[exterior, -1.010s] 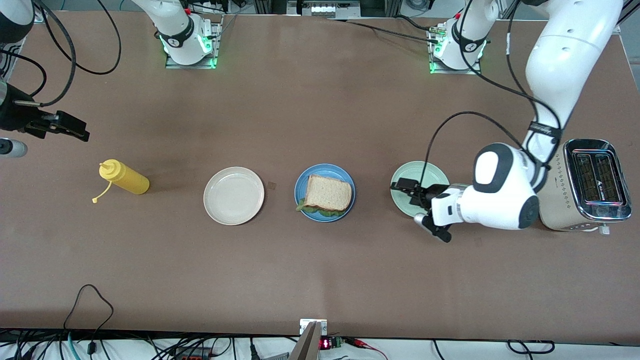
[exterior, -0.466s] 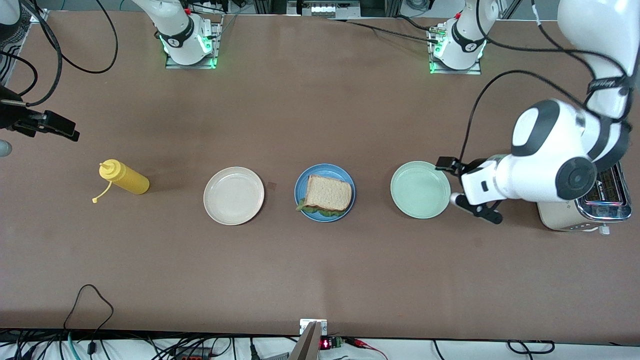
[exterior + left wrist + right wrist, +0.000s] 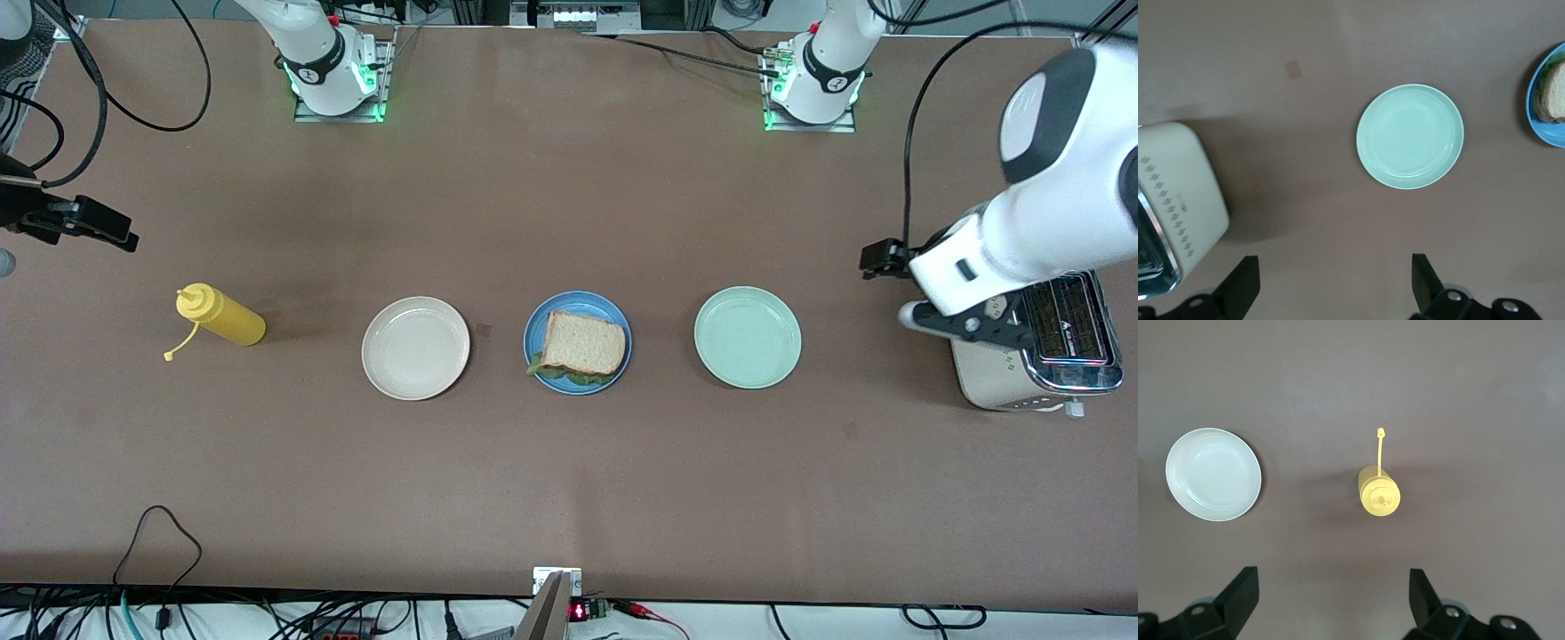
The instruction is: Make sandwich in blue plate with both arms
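The sandwich (image 3: 582,345), toasted bread with green lettuce showing at its edge, lies on the blue plate (image 3: 535,331) in the middle of the table. The left wrist view catches the edge of the blue plate (image 3: 1546,130) and of the sandwich (image 3: 1553,93). My left gripper (image 3: 880,260) is open and empty, up in the air between the mint-green plate and the toaster; it is open in its own view (image 3: 1336,287). My right gripper (image 3: 102,229) is open and empty, raised at the right arm's end of the table near the yellow bottle; it is open in its own view (image 3: 1335,603).
An empty mint-green plate (image 3: 748,337) (image 3: 1410,136) sits beside the blue plate toward the left arm's end. An empty cream-white plate (image 3: 415,348) (image 3: 1213,474) sits toward the right arm's end. A yellow squeeze bottle (image 3: 222,318) (image 3: 1379,492) lies past it. A toaster (image 3: 1040,356) (image 3: 1178,200) stands at the left arm's end.
My left gripper has drawn back from over the mint-green plate toward the toaster and risen. My right gripper has shifted slightly toward its end of the table.
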Robot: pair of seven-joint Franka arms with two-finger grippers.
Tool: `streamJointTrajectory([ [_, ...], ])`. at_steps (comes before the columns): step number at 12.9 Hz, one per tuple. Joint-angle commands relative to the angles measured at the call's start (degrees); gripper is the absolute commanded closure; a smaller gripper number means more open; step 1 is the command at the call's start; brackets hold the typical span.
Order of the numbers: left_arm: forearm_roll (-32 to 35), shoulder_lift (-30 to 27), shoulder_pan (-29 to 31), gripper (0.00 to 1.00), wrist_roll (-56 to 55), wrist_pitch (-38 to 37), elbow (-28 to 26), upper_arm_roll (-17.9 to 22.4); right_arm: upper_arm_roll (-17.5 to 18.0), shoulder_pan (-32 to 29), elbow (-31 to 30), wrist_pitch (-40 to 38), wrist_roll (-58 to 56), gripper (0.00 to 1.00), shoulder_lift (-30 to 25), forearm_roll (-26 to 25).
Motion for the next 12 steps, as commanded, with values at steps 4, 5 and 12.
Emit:
streamJointTrajectory([
  [4, 0.9, -11.6, -4.3, 0.00, -1.6, 7.6, -11.8, 7.3, 0.6, -0.4, 0.6, -0.4, 0.7, 0.00, 0.0, 0.0],
  [5, 0.8, -13.1, -4.3, 0.00, -1.6, 8.2, -13.5, 7.3, 0.6, -0.5, 0.6, -0.4, 0.7, 0.00, 0.0, 0.0],
  [12, -1.0, -15.2, -4.7, 0.00, -1.7, 10.5, -16.7, 7.3, 0.6, -0.5, 0.6, -0.4, 0.7, 0.00, 0.0, 0.0],
])
